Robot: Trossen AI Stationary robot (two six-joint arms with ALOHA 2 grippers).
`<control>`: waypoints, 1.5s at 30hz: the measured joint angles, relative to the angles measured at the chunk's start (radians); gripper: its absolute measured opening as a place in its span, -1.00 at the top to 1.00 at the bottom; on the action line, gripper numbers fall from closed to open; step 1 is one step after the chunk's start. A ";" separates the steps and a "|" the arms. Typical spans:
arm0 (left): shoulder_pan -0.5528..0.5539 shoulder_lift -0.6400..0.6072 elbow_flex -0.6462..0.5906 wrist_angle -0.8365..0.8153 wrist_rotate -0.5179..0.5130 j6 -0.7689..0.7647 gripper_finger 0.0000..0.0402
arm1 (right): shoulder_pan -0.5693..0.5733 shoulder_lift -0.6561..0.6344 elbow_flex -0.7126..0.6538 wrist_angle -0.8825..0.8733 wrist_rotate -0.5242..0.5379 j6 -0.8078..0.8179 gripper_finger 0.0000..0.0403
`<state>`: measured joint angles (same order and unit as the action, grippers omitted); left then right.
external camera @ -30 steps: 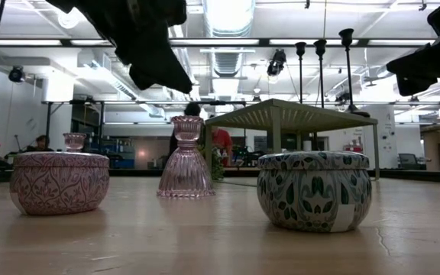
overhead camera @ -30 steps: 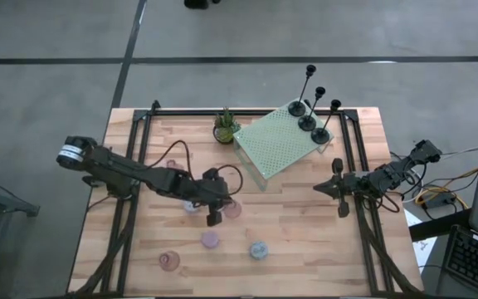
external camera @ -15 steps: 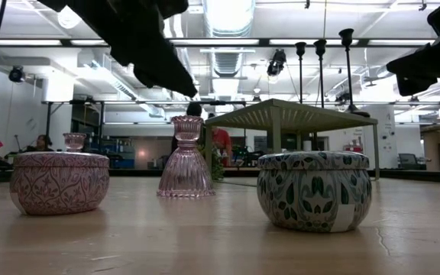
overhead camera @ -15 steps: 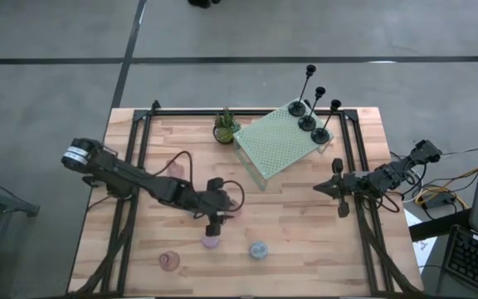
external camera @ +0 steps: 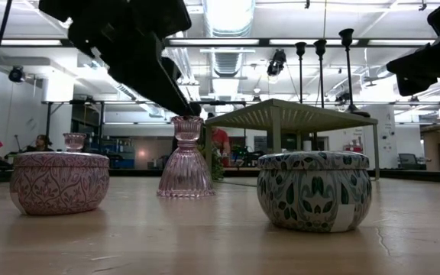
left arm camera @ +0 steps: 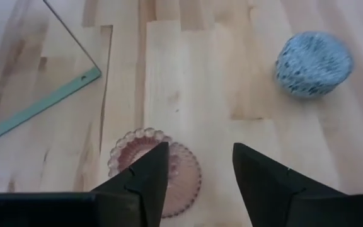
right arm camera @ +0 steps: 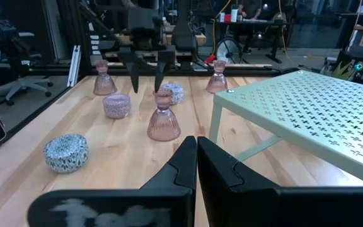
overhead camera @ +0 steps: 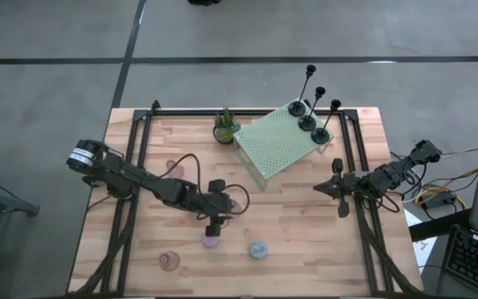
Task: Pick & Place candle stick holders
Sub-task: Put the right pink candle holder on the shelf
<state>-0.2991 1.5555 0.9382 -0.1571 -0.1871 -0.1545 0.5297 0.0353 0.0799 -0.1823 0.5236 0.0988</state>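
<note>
My left gripper (right arm camera: 147, 87) is open. It hangs just above and beside the rim of a pinkish glass cup (right arm camera: 162, 117) that stands on its flared foot in the table's middle (overhead camera: 237, 199). In the left wrist view the cup (left arm camera: 180, 178) shows below the two fingers. Two more glass cups (right arm camera: 103, 78) (right arm camera: 217, 77) stand farther off. A lilac holder (overhead camera: 211, 241), a blue one (overhead camera: 258, 250) and a pale one (right arm camera: 175, 92) sit on the wood. Three black holders (overhead camera: 307, 123) stand by their round bases on the green platform (overhead camera: 276, 143). My right gripper (overhead camera: 338, 191) is shut and holds nothing, near the right edge.
A small potted plant (overhead camera: 225, 127) stands at the platform's far left corner. The platform's legs and edge (left arm camera: 40, 106) lie close to the cup on its far side. Black frame rails (overhead camera: 131, 166) run along both table sides. Bare wood stretches toward the near right.
My left gripper has sunk toward the glass cup and edged a little toward the table's near edge, rolling slightly; its fingertips now hang level with the cup's rim. The cup and the other holders have stayed put.
</note>
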 joint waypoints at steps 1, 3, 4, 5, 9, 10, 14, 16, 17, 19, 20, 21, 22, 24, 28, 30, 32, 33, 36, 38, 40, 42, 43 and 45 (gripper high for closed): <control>0.001 0.007 0.000 0.002 -0.003 0.006 0.13 | 0.000 0.000 0.000 0.000 0.000 0.003 0.96; 0.002 0.021 0.000 0.007 -0.023 0.024 0.16 | 0.000 0.000 0.000 0.000 0.000 0.002 0.96; 0.003 0.029 0.000 0.007 -0.028 0.029 0.17 | 0.000 0.000 0.000 0.000 0.000 -0.001 0.96; 0.004 0.036 0.001 0.010 -0.031 0.030 0.18 | 0.000 0.000 0.000 0.000 0.000 -0.002 0.96; 0.008 0.051 0.006 0.015 -0.039 0.031 0.24 | 0.000 0.000 0.000 0.000 0.000 0.003 0.96; 0.008 0.051 0.007 0.013 -0.047 0.033 0.26 | 0.000 0.000 0.000 0.000 0.000 0.002 0.96; 0.010 0.051 0.013 0.004 -0.066 0.054 0.45 | 0.000 0.000 0.000 0.000 0.000 0.001 0.96; 0.013 0.051 0.013 -0.003 -0.067 0.056 0.58 | 0.000 0.000 0.000 0.000 0.000 0.003 0.96; 0.014 0.050 0.013 -0.007 -0.065 0.056 0.64 | 0.000 0.000 0.000 0.000 0.000 0.002 0.96; 0.016 0.050 0.013 -0.014 -0.065 0.057 0.76 | 0.000 0.000 0.000 0.000 0.000 -0.002 0.96; 0.017 0.049 0.013 -0.018 -0.065 0.057 0.81 | 0.000 0.000 0.000 0.000 0.000 -0.001 0.96; 0.017 0.048 0.013 -0.022 -0.065 0.057 0.85 | 0.000 0.000 0.000 0.000 0.000 0.000 0.96; 0.017 0.048 0.013 -0.024 -0.065 0.056 0.87 | 0.000 0.000 0.000 0.000 0.000 0.003 0.96; 0.017 0.046 0.012 -0.026 -0.064 0.049 0.88 | 0.000 0.000 0.000 0.000 0.000 0.002 0.96; 0.017 0.046 0.036 -0.052 -0.065 0.034 0.91 | 0.000 0.000 0.000 0.000 0.000 0.000 0.96; 0.018 0.049 0.062 -0.073 -0.064 0.029 0.92 | 0.000 0.000 0.000 0.000 0.000 0.003 0.96; 0.019 0.050 0.086 -0.087 -0.062 0.030 0.93 | 0.000 0.000 0.000 0.000 0.000 0.000 0.96; 0.019 0.050 0.099 -0.092 -0.061 0.032 0.94 | 0.000 0.000 0.000 0.000 0.000 -0.002 0.96; 0.018 0.050 0.137 -0.130 -0.056 0.040 0.96 | 0.000 0.000 0.000 0.000 0.000 0.002 0.96; 0.018 0.050 0.154 -0.157 -0.058 0.042 0.96 | 0.000 0.000 0.000 0.000 0.000 0.002 0.96; 0.019 0.050 0.164 -0.160 -0.065 0.042 0.96 | 0.000 0.000 0.000 0.000 0.000 -0.001 0.96; 0.020 0.050 0.170 -0.158 -0.067 0.042 0.96 | 0.000 0.000 0.000 0.000 0.000 -0.001 0.96; 0.020 0.050 0.170 -0.153 -0.067 0.040 0.98 | 0.000 0.000 0.000 0.000 0.000 0.003 0.96; 0.019 0.053 0.167 -0.155 -0.064 0.025 1.00 | 0.000 0.000 0.000 0.000 0.000 0.002 0.96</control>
<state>-0.2801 1.6084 1.1054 -0.3118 -0.2516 -0.1293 0.5297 0.0357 0.0799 -0.1822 0.5236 0.1011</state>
